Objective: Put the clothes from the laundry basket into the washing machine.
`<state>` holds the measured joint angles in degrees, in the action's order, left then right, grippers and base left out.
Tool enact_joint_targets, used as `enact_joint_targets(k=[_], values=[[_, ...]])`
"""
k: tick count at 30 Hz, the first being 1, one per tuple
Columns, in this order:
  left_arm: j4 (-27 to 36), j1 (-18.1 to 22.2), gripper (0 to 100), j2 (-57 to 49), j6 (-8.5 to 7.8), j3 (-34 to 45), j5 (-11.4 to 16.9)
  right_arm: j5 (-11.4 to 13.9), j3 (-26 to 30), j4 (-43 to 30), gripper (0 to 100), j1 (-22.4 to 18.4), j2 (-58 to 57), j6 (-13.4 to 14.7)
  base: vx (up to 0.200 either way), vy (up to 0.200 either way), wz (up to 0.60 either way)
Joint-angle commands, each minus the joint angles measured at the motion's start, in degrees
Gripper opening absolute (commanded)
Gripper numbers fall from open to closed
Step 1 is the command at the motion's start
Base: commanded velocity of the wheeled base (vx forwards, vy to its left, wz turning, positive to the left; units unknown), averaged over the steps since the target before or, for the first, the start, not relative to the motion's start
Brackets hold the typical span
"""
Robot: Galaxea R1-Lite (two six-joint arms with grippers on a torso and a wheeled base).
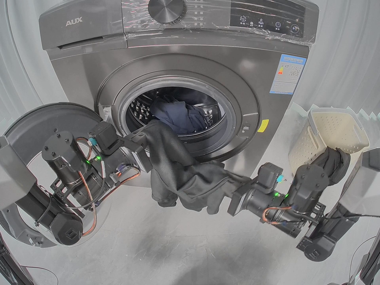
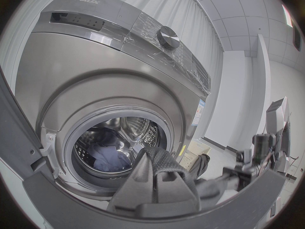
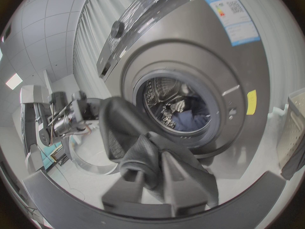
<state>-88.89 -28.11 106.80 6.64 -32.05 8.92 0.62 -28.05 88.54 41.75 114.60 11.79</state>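
The black garment (image 1: 178, 171) stretches before the washing machine (image 1: 253, 99) opening; the left claw (image 2: 155, 185) is closed on it and the right claw is opening, letting it go.

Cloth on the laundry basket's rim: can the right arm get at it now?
Probably not yet: the right tool is still letting go of the black garment, which the left tool holds. The cloth hangs close beside that arm, unblocked.
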Motion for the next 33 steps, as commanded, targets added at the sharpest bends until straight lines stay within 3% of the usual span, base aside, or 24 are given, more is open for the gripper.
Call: enact_joint_targets(k=[1, 8, 9, 15, 20, 23, 33], values=[[-0.05, -0.54, 0, 0.69, 0.04, -1.61, -0.49, -1.85, -0.25, -0.03, 100, 5.09, 6.6, 0.78, 0.0, 0.0, 0.0], [-0.05, -0.37, 0, 0.51, 0.21, -2.4, -1.01, -2.99, 1.86, -0.03, 100, 6.59, 10.11, 1.48, 0.0, 0.0, 0.0], [-0.05, -0.54, 0, 0.42, 0.56, -3.28, -2.24, -4.93, 1.95, -0.03, 100, 6.5, 11.78, 1.83, 0.0, 0.0, 0.0], [-0.05, -0.89, 0, -0.28, 0.39, -3.2, -2.33, -5.46, 2.39, -0.03, 100, 6.59, 12.57, 2.54, 0.0, 0.0, 0.0], [-0.05, -1.24, 0, -0.37, 0.3, -3.28, -2.33, -5.19, 6.61, -0.03, 100, 5.36, 14.51, 3.07, 0.0, 0.0, 0.0], [-0.05, -1.68, 0, -0.37, 0.21, -3.02, -2.24, -5.28, 5.2, -0.03, 100, 4.92, 14.95, 3.07, 0.0, 0.0, 0.0], [-0.05, -4.41, 0, -2.39, 0.04, -2.4, -2.24, -5.1, -9.57, -0.03, 100, 1.23, 20.84, 2.27, 0.0, 0.0, 0.0]])
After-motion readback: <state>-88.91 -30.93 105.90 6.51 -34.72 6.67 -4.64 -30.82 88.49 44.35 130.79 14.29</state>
